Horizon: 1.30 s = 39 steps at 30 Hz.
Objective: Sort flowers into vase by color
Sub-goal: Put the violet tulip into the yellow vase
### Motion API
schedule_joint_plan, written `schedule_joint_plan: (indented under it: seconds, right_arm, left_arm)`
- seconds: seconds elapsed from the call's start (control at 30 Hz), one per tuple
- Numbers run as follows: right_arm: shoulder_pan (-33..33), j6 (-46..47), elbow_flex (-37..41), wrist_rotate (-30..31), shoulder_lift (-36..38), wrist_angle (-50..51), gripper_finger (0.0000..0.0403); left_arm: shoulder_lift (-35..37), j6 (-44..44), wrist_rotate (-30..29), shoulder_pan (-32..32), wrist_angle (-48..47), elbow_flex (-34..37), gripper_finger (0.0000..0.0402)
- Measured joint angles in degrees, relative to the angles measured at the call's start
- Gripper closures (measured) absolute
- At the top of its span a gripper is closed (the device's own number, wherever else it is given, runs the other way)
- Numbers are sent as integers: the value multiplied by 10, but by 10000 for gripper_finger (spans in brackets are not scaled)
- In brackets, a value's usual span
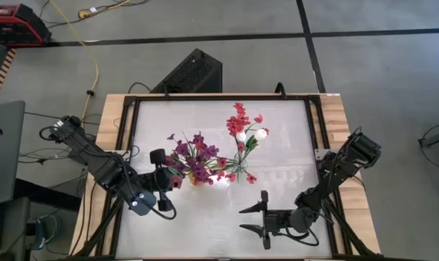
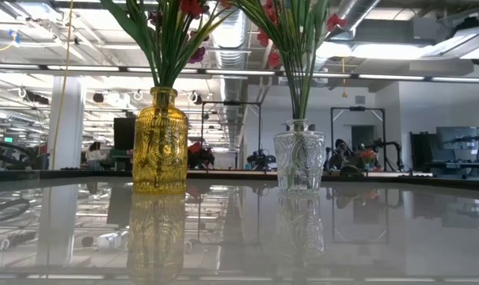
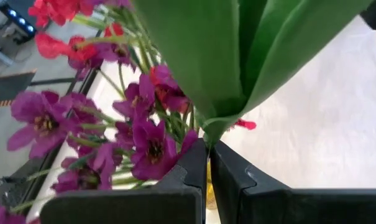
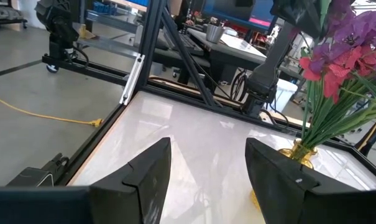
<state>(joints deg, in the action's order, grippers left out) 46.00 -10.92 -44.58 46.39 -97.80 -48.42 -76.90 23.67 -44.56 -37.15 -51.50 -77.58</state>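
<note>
While your left gripper (image 1: 174, 180) sits pinched tight on a green leaf (image 3: 228, 74) beside the purple flowers (image 1: 194, 156) in the amber vase (image 2: 160, 142), the red and white flowers (image 1: 244, 138) stand in the clear vase (image 2: 299, 162) further right. Your right gripper (image 1: 261, 219) waits near, jaws spread wide, holding nothing.

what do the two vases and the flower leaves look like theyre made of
Yellow vase: amber-tinted glass, embossed pattern, light glowing through. Clear vase: colourless pressed glass, stems visible inside. Leaves: probably fabric; matte green with a fine weave, so artificial.
</note>
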Motion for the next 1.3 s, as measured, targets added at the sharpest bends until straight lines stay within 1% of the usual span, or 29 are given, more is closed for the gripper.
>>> schedule_joint_plan:
  seconds: [0.1, 0.27, 0.37, 0.53, 0.63, 0.9, 1.3]
  right_arm:
    - [0, 0, 0, 0, 0, 0, 171]
    - [0, 0, 0, 0, 0, 0, 171]
    - [0, 0, 0, 0, 0, 0, 171]
    - [0, 0, 0, 0, 0, 0, 171]
    - [0, 0, 0, -1, 0, 0, 171]
    - [0, 2, 0, -1, 0, 0, 171]
    - [0, 4, 0, -1, 0, 0, 171]
  left_arm:
    - [0, 27, -1, 0, -7, 6, 401]
    - [-1, 53, -5, 0, -4, 39, 401]
    - [-1, 62, -8, 0, -3, 57, 401]
    - [-1, 71, -18, 0, 4, 67, 401]
    - [0, 75, -25, 5, 27, 79, 401]
    - [0, 87, -11, 29, 79, 132, 401]
    - [0, 88, -11, 49, 156, 189, 401]
